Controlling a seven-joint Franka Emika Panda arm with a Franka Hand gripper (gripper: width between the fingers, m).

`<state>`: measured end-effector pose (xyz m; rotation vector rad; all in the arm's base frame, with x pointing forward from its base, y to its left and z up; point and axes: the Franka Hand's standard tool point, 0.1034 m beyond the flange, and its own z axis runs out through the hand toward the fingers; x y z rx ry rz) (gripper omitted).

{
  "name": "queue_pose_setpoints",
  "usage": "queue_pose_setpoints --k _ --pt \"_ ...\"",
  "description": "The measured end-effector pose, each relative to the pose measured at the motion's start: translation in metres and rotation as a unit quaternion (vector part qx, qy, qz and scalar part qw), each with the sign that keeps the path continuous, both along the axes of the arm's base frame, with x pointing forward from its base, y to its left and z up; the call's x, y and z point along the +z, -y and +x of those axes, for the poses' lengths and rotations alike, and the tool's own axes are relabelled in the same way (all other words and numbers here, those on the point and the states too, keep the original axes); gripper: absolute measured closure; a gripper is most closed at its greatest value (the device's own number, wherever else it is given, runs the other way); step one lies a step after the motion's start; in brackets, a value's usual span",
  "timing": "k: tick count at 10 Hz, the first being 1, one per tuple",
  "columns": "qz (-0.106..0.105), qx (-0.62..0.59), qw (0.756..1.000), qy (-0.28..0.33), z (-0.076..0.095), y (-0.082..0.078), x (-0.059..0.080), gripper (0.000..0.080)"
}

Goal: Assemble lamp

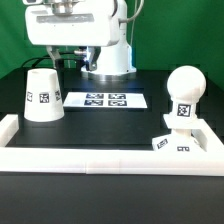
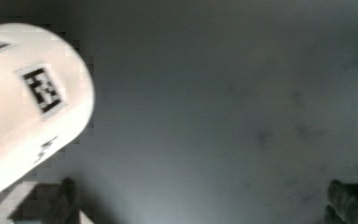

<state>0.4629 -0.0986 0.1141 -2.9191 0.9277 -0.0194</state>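
black matte tabletop (image 1: 110, 125) fills the work area, bounded at the front and sides by a white raised border rail (image 1: 100, 157) that likely keeps loose parts from sliding off. all positions below are given relative to the marker board (image 1: 105, 100), which lies flat near the middle of the table.

the shade (image 1: 42, 95) stands upright on its wide end just beside the board, toward the exterior view's left, tag facing the camera. the bulb (image 1: 184, 92) stands on its short stem well apart from the board, toward the exterior view's right. the base (image 1: 172, 143) stands upright in the rail corner, nearer the camera than the board and directly under the bulb. only the shade is separate; the bulb appears already mounted on the base.

the gripper (image 1: 62, 55) hangs behind and above the shade, beyond the board's far left end. the wrist view shows the shade (image 2: 25, 110) beside the two dark fingertips (image 2: 48, 203), which stand wide apart with nothing between them. judgement: the arm is positioned over the shade's side of the table, and the shade would reasonably be placed next.
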Motion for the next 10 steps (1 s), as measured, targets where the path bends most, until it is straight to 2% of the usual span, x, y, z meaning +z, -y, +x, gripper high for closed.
queue_pose_setpoints --k 2,6,10 --pt "0.002 -0.011 1.0 -0.006 -0.005 0.008 0.0 0.0101" --pt "0.001 -0.009 1.0 -0.007 -0.006 0.008 -0.002 0.0101" --pt "-0.01 0.012 1.0 -0.016 -0.015 0.015 -0.005 0.0101"
